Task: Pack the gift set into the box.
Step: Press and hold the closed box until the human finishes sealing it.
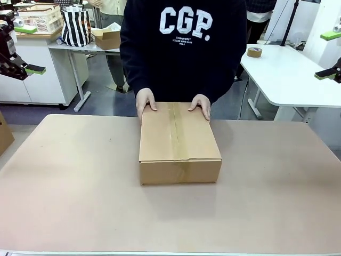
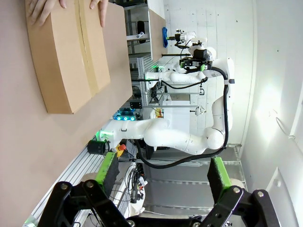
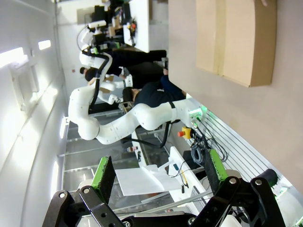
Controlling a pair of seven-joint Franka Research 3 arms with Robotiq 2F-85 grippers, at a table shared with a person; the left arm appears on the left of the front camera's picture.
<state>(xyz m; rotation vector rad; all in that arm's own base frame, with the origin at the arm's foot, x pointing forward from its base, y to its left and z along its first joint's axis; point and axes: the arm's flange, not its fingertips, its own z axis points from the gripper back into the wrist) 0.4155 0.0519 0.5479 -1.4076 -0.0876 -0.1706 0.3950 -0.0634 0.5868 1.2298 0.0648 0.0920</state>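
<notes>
The box [image 1: 178, 141] lies flat in the middle of the tan table [image 1: 74, 192], flaps shut, a taped seam running down its top. The person's hands [image 1: 145, 101] rest on its far edge. It appears near the top in the left wrist view [image 2: 71, 52] and the right wrist view [image 3: 236, 38]. My left gripper [image 1: 31, 49] hangs open, high at the far left, well away from the box. High at the far right, my right gripper [image 1: 327, 55] is open too. Both wrist views show the green-padded fingers [image 2: 109, 170] [image 3: 104, 177] spread with nothing between them. The gift set is out of view.
A brown cardboard corner [image 1: 4, 133] pokes in at the table's left edge. Behind the person, a white table holds a tape roll [image 1: 254, 52]. Another holds a striped bag [image 1: 76, 25] and a small box with white paper [image 1: 108, 37].
</notes>
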